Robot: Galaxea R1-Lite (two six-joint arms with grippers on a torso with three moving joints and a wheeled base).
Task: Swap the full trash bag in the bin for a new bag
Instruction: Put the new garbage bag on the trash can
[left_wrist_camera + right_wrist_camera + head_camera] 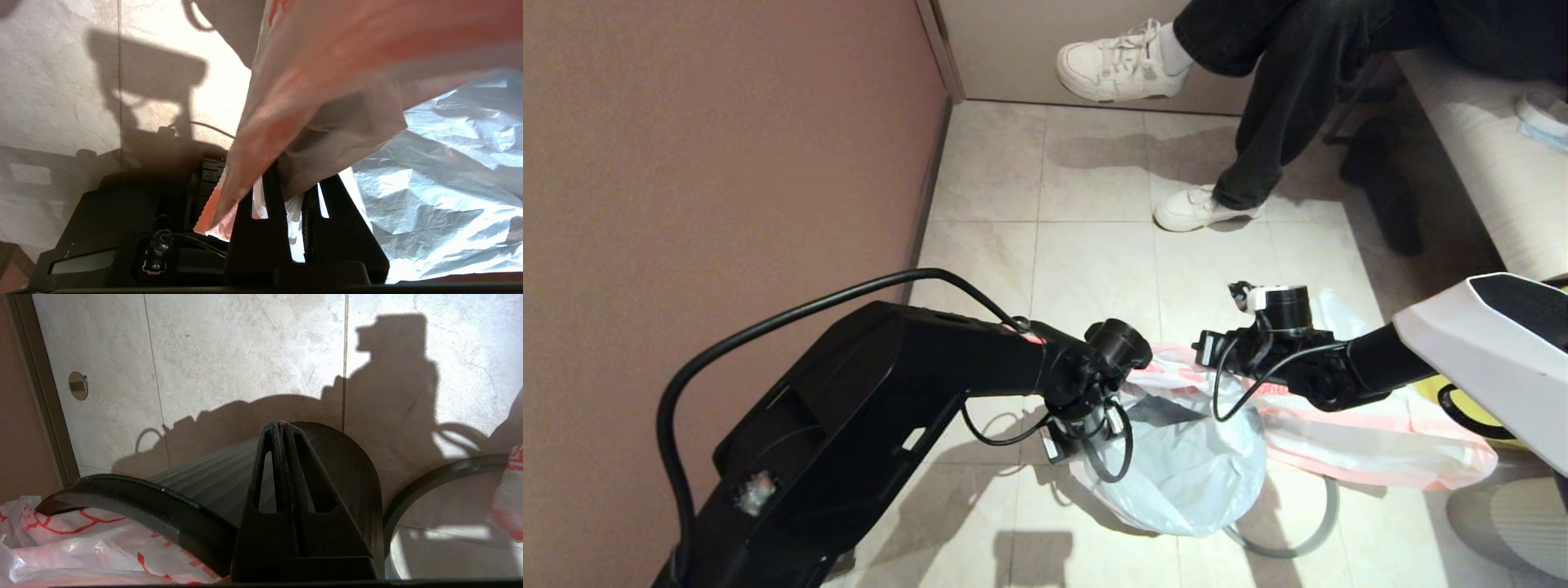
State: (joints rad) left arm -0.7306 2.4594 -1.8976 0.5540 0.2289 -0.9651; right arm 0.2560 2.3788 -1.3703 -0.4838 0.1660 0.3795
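Observation:
My left gripper (1134, 382) (300, 179) is shut on the pink hem (306, 81) of the new bag (1184, 465), whose thin empty film (449, 163) billows down to the floor. The bin (204, 477) shows only in the right wrist view, as a black ribbed wall and glossy rim (135, 502) with red-printed plastic (81, 547) against it. My right gripper (1202, 351) (280, 424) hangs shut and empty just over that wall. More white and pink plastic (1380, 441) lies under my right arm. I cannot tell whether it is the full trash bag.
The grey ring (1298, 543) (425, 482) lies loose on the tiles beside the bin. A wall (727, 163) runs close on the left. A seated person's shoe (1201, 208) and legs are ahead, a bench (1486, 147) is at the right, and a yellow object (1454, 392) sits behind my right arm.

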